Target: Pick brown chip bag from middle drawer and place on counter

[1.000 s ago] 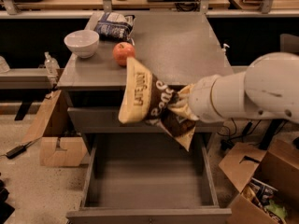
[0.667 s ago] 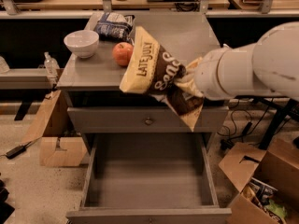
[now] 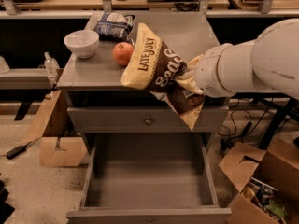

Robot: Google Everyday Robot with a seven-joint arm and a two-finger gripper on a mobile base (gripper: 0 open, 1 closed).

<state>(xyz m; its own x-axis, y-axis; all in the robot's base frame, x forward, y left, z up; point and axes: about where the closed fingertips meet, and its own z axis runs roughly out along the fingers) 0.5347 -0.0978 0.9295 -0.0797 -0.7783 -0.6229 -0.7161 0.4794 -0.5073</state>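
The brown chip bag (image 3: 156,69), dark brown with tan ends and white "Sea Salt" lettering, hangs tilted in the air over the front edge of the grey counter (image 3: 187,36). My gripper (image 3: 186,78) grips it by its right side; the white arm (image 3: 252,62) comes in from the right and hides most of the gripper. The middle drawer (image 3: 147,176) stands pulled open below, its floor bare.
On the counter stand a white bowl (image 3: 81,42), a red apple (image 3: 123,53) and a dark blue-and-white snack bag (image 3: 113,26). A closed top drawer front with a small knob (image 3: 149,121) is above the open drawer. Cardboard boxes (image 3: 60,146) lie on the floor left and right (image 3: 261,190).
The arm has lifted the chip bag up from in front of the drawers to counter height and moved it back over the counter's front edge; the bag has tilted more flat.
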